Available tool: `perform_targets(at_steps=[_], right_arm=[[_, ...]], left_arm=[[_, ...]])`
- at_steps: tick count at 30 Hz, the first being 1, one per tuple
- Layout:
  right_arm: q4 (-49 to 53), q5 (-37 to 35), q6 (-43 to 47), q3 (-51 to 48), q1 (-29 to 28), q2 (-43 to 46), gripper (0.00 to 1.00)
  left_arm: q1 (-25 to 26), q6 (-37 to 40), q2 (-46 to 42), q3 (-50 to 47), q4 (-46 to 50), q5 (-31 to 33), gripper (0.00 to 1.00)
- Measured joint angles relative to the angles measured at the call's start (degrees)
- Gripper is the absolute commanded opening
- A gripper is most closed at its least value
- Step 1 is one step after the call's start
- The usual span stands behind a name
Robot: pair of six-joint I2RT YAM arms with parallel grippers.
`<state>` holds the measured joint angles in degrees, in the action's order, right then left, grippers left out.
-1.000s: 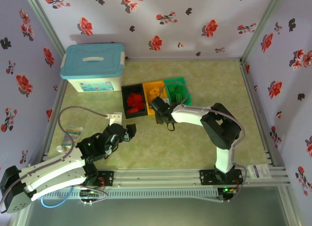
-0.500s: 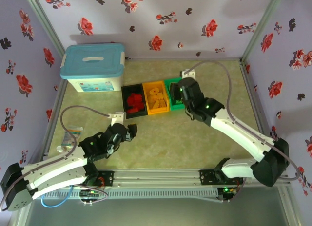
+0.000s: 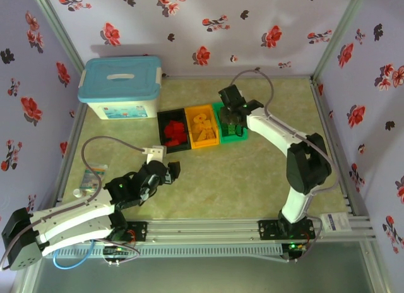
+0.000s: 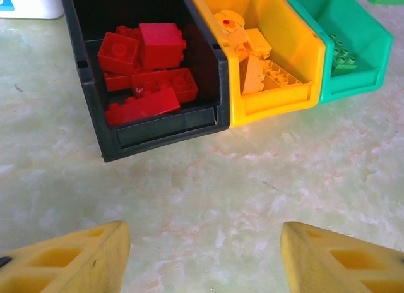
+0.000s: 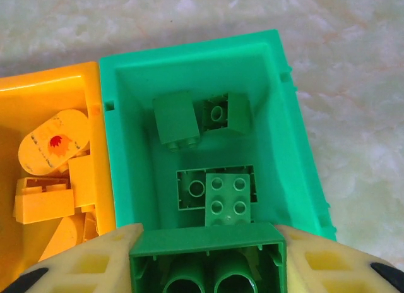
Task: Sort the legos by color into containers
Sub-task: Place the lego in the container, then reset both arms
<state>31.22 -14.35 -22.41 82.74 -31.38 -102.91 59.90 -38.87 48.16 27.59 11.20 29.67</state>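
Sorting scene, viewed from above and from both wrists. Three matching open-top bins stand in a touching row toward the far side of the desk [image 3: 252, 173]: from left to right, the black bin [image 4: 164, 134], the orange bin [image 4: 271, 103] and the green bin [image 5: 126, 154]. We find the red legos [image 4: 148, 72] heaped in the black bin, studded blocks of several lengths. The orange-yellow legos [image 4: 252, 59] fill the orange bin and include sloped and rounded pieces (one rounded piece bears a small red mark in the right wrist view). The green legos [image 5: 218, 192] lie on the green bin's floor: a flat plate with a four-stud block on it, and two more blocks beyond. The right fingers [image 5: 95, 264] are clamped on a further green brick [image 5: 208, 249], its hollow underside with two tubes facing the camera, held over the green bin. The left fingers [image 4: 69, 261] are spread wide with nothing between them, well above bare desk near the black bin. We note a white box with a light-blue lid [image 3: 120, 84] at far left.
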Motion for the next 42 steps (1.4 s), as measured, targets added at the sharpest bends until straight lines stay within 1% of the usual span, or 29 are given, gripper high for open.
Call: perform_targets(at_steps=[1, 2, 3, 6, 7, 8, 9, 11, 14, 16, 18, 22, 25, 29, 35, 39, 42], right_arm=[[0.7, 0.0, 0.0, 1.3, 0.0, -1.2, 0.60], [1.3, 0.1, 0.3, 2.8, 0.0, -2.3, 0.75], [2.0, 0.3, 0.2, 4.2, 0.0, -3.3, 0.80], [2.5, 0.3, 0.9, 5.6, -0.3, -3.3, 0.84], [2.0, 0.2, 1.1, 5.2, -0.5, -2.3, 0.89], [-1.0, 0.3, 1.9, 2.9, -0.9, -0.2, 0.98], [-4.2, 0.1, 2.7, -0.6, -1.6, 3.0, 0.99], [-7.9, -0.7, 3.5, -7.5, -3.7, 11.1, 0.99], [-10.5, -0.7, 4.1, -9.2, -5.6, 19.1, 0.99], [-13.1, -0.9, 4.4, -9.5, -5.3, 22.1, 0.99], [-15.7, -0.9, 4.5, -11.9, -5.2, 24.8, 0.99], [-18.6, -0.9, 4.4, -22.4, -5.1, 30.5, 0.99], [-19.5, -2.0, 4.4, -31.1, -5.1, 35.9, 0.99], [-19.7, -7.0, 4.7, -39.8, -5.0, 46.9, 0.99], [-19.9, -18.3, 7.0, -47.1, -3.5, 64.0, 0.99], [-19.9, -23.8, 9.5, -49.6, -3.0, 72.3, 0.99], [-21.0, -26.9, 11.9, -52.0, -3.0, 78.8, 0.99]], left_arm=[[0.1, 0.0, 0.0, 0.1, 0.0, 0.0, 0.64], [0.2, 0.0, 0.1, 0.1, 0.0, 0.1, 0.64], [0.3, 0.0, 0.1, 0.2, 0.0, 0.1, 0.64], [0.5, 0.0, 0.2, 0.4, 0.1, 0.2, 0.64], [0.6, 0.0, 0.2, 0.5, 0.1, 0.2, 0.64], [0.6, 0.0, 0.2, 0.7, 0.1, 0.2, 0.64], [0.6, 0.0, 0.2, 0.9, 0.0, 0.2, 0.64], [0.6, 0.0, 0.3, 1.2, 0.0, 0.3, 0.64], [0.7, 0.2, 0.9, 1.4, 0.0, 0.3, 0.64], [0.8, 0.2, 1.6, 1.6, 0.0, 0.3, 0.64], [0.9, 0.3, 2.2, 1.7, -0.1, 0.3, 0.65], [0.9, 0.4, 2.7, 1.8, 0.0, 0.4, 0.65], [0.9, 0.3, 2.7, 1.8, 0.0, 1.7, 0.70], [0.9, 0.0, 2.7, 1.8, 0.6, 5.5, 0.77], [1.0, -0.2, 2.4, 3.1, 6.0, 14.5, 0.82], [0.8, 2.1, 0.6, 5.5, 8.0, 20.2, 0.84], [0.7, 6.2, -2.3, 6.7, 7.8, 25.4, 0.85]])
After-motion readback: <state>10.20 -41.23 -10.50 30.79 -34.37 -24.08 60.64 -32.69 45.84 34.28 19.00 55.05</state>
